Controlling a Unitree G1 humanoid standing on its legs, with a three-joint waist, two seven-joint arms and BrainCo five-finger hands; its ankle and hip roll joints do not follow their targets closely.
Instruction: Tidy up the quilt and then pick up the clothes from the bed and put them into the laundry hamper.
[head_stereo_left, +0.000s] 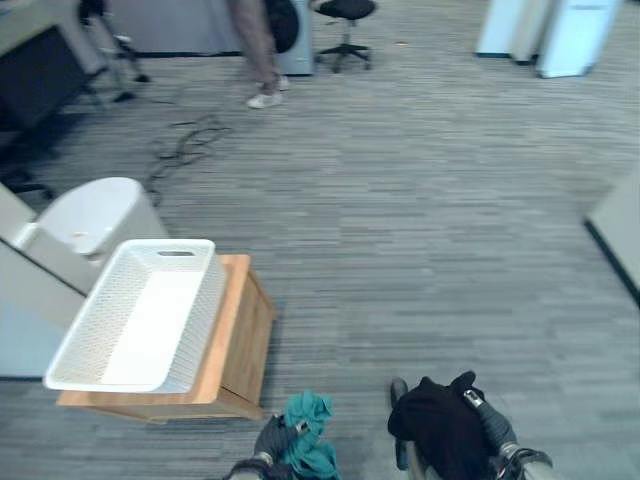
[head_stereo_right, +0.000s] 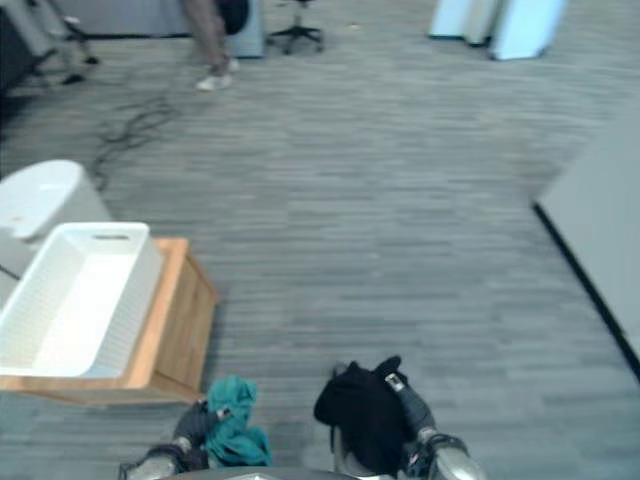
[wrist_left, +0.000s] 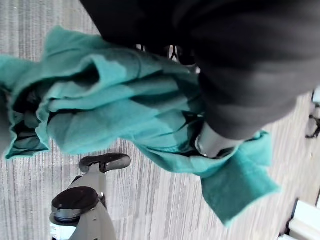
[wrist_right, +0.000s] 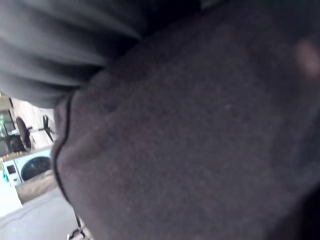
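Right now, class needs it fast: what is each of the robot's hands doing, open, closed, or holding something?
Left hand: closed on the teal garment.
Right hand: closed on the black garment.

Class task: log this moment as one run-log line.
left hand: shut on teal garment | right hand: shut on black garment | white hamper: empty, on wooden stand, ahead-left

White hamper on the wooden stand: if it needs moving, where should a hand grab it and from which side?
Use the slot handle in the far short wall of the white hamper. Come from the far end, over the rim, curling fingers into the slot. It looks the surest purchase: the mesh walls flare outward. Both hands are occupied: left hand holds teal cloth, right hand black cloth.
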